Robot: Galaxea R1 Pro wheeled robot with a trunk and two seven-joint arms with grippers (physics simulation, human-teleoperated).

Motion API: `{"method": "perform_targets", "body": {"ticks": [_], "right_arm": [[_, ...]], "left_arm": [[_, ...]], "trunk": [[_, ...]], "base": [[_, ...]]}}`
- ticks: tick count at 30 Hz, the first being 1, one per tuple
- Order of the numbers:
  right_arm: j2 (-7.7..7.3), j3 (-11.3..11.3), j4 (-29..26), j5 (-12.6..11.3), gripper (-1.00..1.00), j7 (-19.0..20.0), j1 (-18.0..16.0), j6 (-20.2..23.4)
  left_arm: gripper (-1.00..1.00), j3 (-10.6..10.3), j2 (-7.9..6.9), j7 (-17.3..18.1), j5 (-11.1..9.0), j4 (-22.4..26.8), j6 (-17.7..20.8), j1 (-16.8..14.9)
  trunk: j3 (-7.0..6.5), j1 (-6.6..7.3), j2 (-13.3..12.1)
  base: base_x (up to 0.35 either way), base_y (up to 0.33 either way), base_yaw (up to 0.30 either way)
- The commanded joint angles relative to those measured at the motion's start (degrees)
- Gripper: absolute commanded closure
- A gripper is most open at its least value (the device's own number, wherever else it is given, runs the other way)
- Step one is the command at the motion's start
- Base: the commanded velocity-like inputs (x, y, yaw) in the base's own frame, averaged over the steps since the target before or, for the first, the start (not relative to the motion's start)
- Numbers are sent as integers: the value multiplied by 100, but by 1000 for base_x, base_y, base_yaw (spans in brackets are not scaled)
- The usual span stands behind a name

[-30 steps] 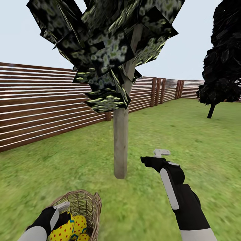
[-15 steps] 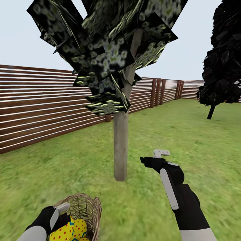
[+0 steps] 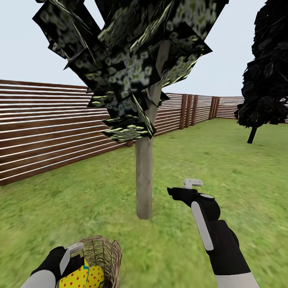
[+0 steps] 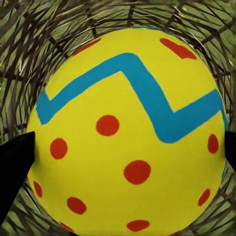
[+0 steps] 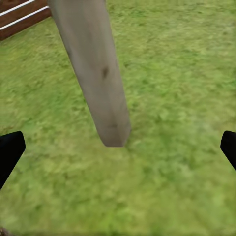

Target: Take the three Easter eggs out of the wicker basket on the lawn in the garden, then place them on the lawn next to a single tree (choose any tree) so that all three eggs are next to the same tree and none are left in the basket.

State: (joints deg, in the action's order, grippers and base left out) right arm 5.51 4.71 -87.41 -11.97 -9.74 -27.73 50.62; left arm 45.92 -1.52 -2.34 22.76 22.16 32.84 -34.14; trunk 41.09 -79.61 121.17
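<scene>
My left gripper (image 3: 72,260) reaches into the brown wicker basket (image 3: 109,250) at the bottom left of the head view. It is shut on a yellow Easter egg (image 4: 128,128) with red dots and a blue zigzag band; the black fingertips (image 4: 14,164) press its sides. A second yellow egg (image 3: 96,276) with red dots lies beside it in the basket; a third is hidden. The tree (image 3: 144,180), with a pale trunk and speckled foliage, stands on the lawn (image 3: 224,168) just beyond the basket. My right gripper (image 3: 182,188) hovers open, pointing at the trunk base (image 5: 115,130), nothing between its fingers.
A brown slat fence (image 3: 48,128) runs along the left and back of the garden. An all-black tree (image 3: 268,80) stands far right. Grass spreads around the trunk on all sides.
The whole view has shifted: tree base and basket sit lower in the picture. The held egg kept its place against my left gripper while basket and second egg dropped away. The right arm looks unchanged.
</scene>
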Motion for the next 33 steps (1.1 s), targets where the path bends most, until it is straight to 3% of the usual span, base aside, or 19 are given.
{"method": "perform_targets", "body": {"ticks": [1, 33], "right_arm": [[1, 4, -5, -60, -100, -53, -4, 18], [1, 4, -5, -60, -100, -37, -4, 18]], "left_arm": [[100, 22, 3, -20, -17, 3, 19, -5], [100, 22, 4, -21, -26, -36, -14, -5]], "trunk": [[-12, 23, -39], [-587, 726, -1322]], "base": [[0, 0, 0], [0, 0, 0]]}}
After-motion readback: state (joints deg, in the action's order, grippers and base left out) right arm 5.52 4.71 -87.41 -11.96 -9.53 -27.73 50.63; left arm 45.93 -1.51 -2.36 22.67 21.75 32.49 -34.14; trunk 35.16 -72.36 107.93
